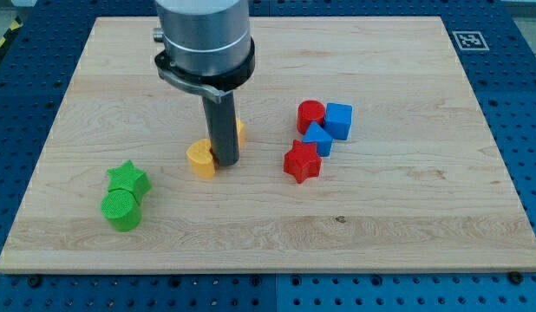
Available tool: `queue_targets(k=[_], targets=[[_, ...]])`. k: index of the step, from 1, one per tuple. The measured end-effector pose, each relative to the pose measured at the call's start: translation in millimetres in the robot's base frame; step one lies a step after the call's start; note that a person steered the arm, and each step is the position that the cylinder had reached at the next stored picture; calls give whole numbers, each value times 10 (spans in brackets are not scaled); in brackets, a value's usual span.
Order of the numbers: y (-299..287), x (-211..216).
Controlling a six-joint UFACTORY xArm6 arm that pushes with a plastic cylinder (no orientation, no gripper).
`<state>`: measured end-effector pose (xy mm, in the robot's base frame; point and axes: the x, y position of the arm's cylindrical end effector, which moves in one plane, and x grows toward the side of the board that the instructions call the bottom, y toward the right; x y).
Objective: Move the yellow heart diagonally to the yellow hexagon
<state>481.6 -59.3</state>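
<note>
While resting on board (407,217), my tip (226,163) sitting bare, gripping nothing; yellow heart (201,159) touching tip's left side; yellow hexagon (239,132) peeking out behind rod, partly hidden.

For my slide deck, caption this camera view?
My tip rests between the yellow heart and the yellow hexagon on the wooden board.

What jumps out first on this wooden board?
A big grey arm drops a dark rod, my tip, between two yellow blocks: the heart on its left and the mostly hidden hexagon behind. A red-and-blue cluster sits at the view's right, two green blocks at lower left.
</note>
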Motion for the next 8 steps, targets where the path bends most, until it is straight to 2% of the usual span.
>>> queue_targets(k=[1, 3, 4, 5, 6, 8], targets=[[-62, -84], [-78, 549], [-333, 554], [-589, 322], [-583, -19], [-547, -307]])
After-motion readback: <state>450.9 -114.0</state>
